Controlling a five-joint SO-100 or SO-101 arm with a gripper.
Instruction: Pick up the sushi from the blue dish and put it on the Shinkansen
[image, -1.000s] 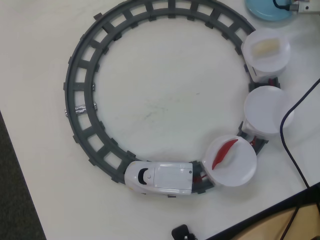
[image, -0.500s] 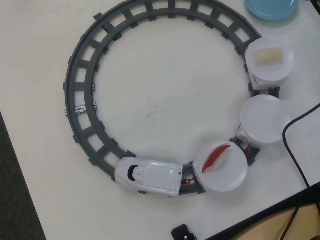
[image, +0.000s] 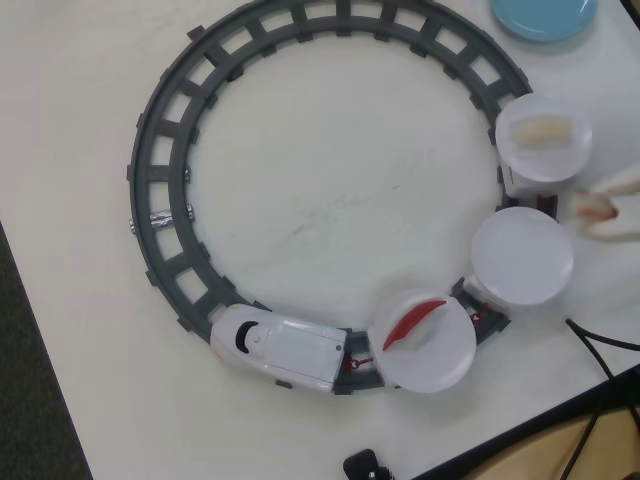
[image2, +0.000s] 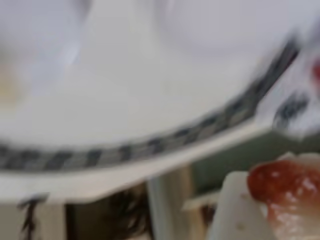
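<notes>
My gripper (image: 598, 208) enters at the right edge of the overhead view, motion-blurred, and is shut on the reddish-orange sushi (image: 586, 207). It sits just right of the gap between the two rear plates. In the blurred wrist view the sushi (image2: 287, 192) lies between my gripper's (image2: 280, 205) white fingers (image2: 232, 210). The blue dish (image: 545, 15) at the top right is empty. The white Shinkansen (image: 280, 350) stands at the bottom of the track. It pulls three plates: one with a dark-red piece (image: 412, 322), one empty (image: 522, 255), and one with a cream block (image: 542, 130).
The grey circular track (image: 160, 215) fills most of the table. Black cables (image: 600, 345) run at the lower right by the table edge. A small black object (image: 362, 465) sits at the bottom edge. The table's left edge runs diagonally at the lower left.
</notes>
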